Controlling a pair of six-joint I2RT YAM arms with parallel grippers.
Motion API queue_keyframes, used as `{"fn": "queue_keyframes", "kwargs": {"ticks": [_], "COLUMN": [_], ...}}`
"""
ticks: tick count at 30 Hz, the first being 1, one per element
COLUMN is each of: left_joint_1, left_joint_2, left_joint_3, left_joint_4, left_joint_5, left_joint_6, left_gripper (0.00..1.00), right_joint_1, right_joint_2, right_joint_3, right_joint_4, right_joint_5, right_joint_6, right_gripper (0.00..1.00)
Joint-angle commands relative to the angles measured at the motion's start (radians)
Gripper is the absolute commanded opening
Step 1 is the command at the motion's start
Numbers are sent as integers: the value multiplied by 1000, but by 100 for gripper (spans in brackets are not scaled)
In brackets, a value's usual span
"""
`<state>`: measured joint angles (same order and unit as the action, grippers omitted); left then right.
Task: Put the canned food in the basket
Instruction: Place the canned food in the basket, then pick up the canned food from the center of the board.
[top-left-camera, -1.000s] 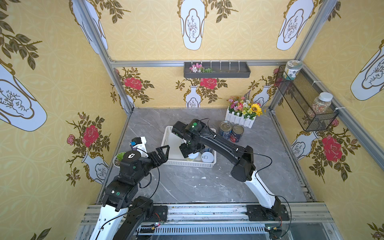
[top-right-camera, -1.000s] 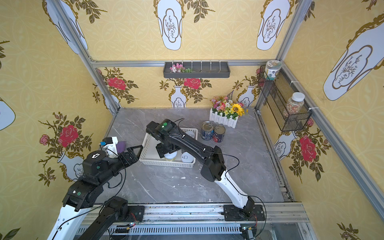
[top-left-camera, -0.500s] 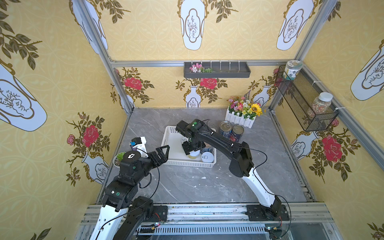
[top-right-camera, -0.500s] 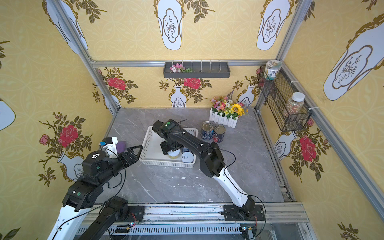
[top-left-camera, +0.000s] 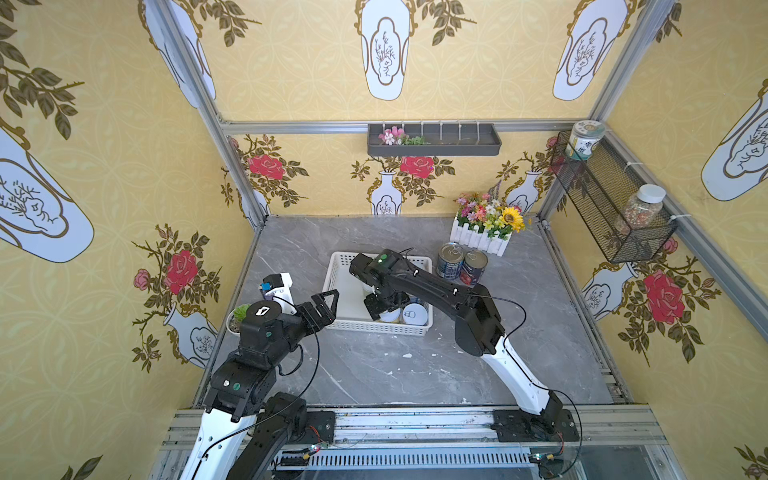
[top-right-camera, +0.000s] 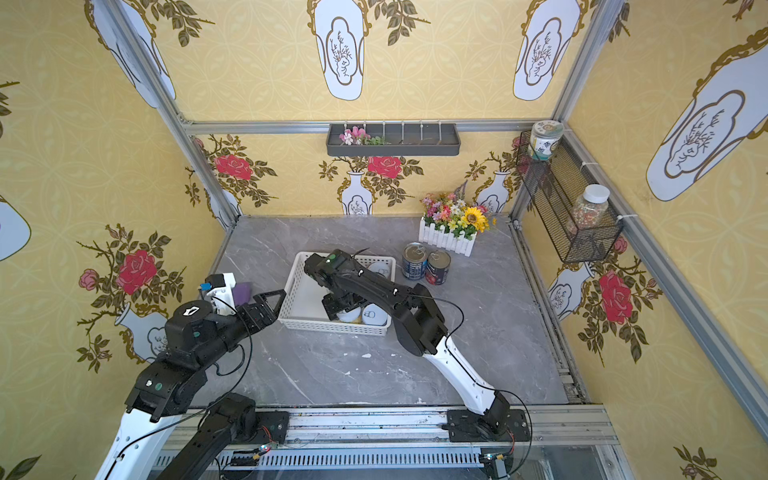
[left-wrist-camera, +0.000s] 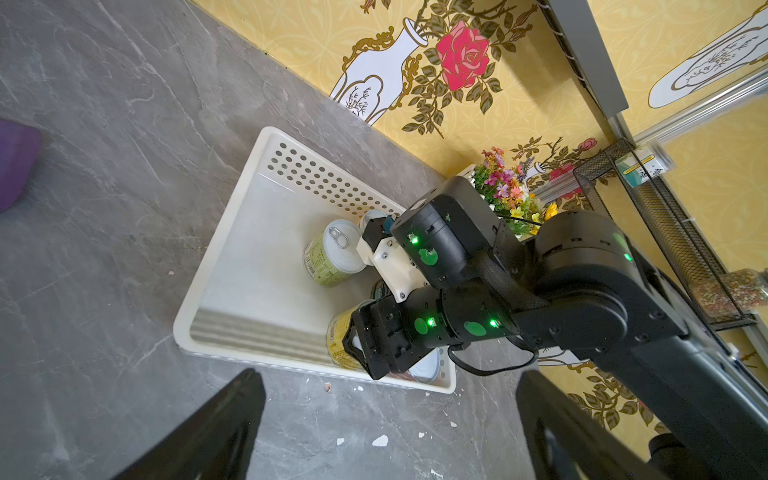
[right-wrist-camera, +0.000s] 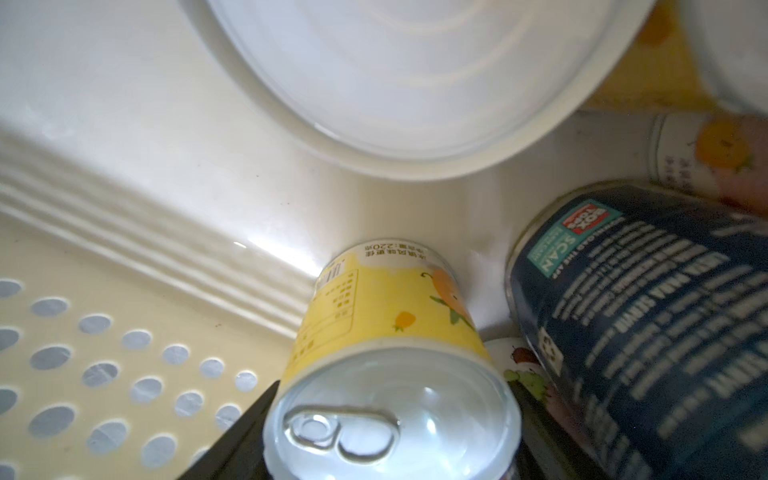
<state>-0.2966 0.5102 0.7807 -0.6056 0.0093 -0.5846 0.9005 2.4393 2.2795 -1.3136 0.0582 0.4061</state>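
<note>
Two jaws of the right gripper (right-wrist-camera: 388, 415) press a short yellow white-lidded can (right-wrist-camera: 386, 316) standing by the near wall inside the white perforated plastic basket (top-left-camera: 374, 328); left gripper (top-left-camera: 328, 307) hangs wide open.

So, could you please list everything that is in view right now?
basket: one, white, perforated, mid-table.
yellow can: one, in the basket.
green can: one, in the basket.
dark blue can: one, in the basket.
other white-lidded cans: at least two, in the basket, partly hidden.
metal cans: two, on the table right of the basket.
flower planter: one, white fence, back right.
rail tray: one, dark grey, back wall.
wire shelf: one, black, right wall.
jars: two, one clear, one white and green, in the wire shelf.
potted plant: one, green, left table edge.
purple object: one, left of the basket.
left gripper: open, empty, left of the basket.
right gripper: in the basket, closed on the yellow can.
</note>
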Motion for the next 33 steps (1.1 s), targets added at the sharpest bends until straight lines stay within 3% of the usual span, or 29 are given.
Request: {"fn": "queue_keyframes", "kwargs": {"ticks": [1,9,18,22,26,33], "left_joint_1": [3,3,3,4,3,3], "left_joint_2": [-1,-5,-4,-10,-9,-9], "left_joint_3": [-6,-7,-8,-9,-12,-12], "left_joint_4": [23,22,22,24,26,27], "left_joint_5": [12,15,24,28,34,39], "left_joint_6": [9,8,9,8,7,8], "left_gripper": [100,100,100,100,100,100], "right_joint_1": [6,32,59,40,-56,-387], "right_joint_2": [-8,-75,-277,-409,-569,-792], "right_joint_3": [-15,11,19,-16,-170,-525], "right_joint_4": [-46,-46,36,73,151,330], "right_joint_5": [28,30,-72,-28,11,-43], "right_joint_6": [-17,-41,-49,-44,0,82], "right_gripper": [83,100,97,97,97,97]}}
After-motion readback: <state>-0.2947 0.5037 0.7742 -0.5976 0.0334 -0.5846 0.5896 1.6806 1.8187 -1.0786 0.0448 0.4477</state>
